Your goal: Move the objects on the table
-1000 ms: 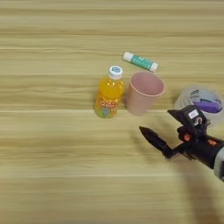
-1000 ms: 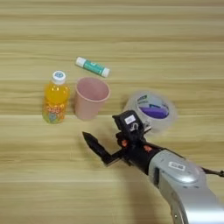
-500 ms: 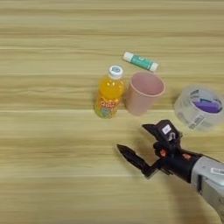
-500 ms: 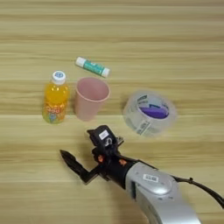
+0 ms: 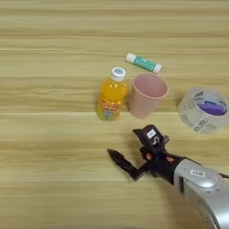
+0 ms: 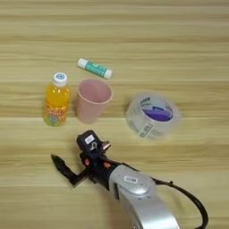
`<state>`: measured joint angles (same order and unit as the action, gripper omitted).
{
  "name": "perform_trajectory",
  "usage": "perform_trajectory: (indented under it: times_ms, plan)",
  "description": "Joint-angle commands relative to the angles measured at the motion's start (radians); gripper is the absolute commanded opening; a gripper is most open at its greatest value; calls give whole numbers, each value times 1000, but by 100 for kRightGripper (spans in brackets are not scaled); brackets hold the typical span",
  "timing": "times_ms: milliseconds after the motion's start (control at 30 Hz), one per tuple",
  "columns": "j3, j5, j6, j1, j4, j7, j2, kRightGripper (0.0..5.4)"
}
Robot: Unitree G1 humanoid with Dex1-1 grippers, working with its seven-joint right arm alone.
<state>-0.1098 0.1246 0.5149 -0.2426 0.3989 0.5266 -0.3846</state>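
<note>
Juice bottle (image 5: pixel 111 94) upright mid-desk (image 5: pixel 44 53), just left of pink cup (image 5: pixel 146 95), nearly touching. Tape roll (image 6: pixel 153 116) flat, well right of cup. Green-white tube (image 5: pixel 143 62) lying behind cup. Right arm's jaws (image 5: pixel 130 149) wide open, empty, in front of bottle & cup, touching neither. Forearm cut off at bottom-right edge.

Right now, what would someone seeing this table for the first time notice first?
Probably the silver arm coming in from the lower right, its black tool spread open above bare wood in front of the orange-juice bottle and pink cup, which stand side by side mid-table. A clear tape roll lies to their right, and a green-and-white tube lies behind the cup.
</note>
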Motion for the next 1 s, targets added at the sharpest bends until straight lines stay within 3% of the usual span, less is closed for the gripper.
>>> perform_trajectory:
  times_ms: [33, 200, 500, 800, 1000]
  plan:
    - [-11, -36, -71, 70, -35, -40, 13, 537]
    - [-42, -68, -111, 103, -123, -59, 43, 537]
    - [-85, -71, -138, 152, -223, -59, 87, 537]
    - [-61, -75, -188, 231, -372, -84, 125, 537]
    - [-48, -81, -210, 246, -414, -103, 134, 537]
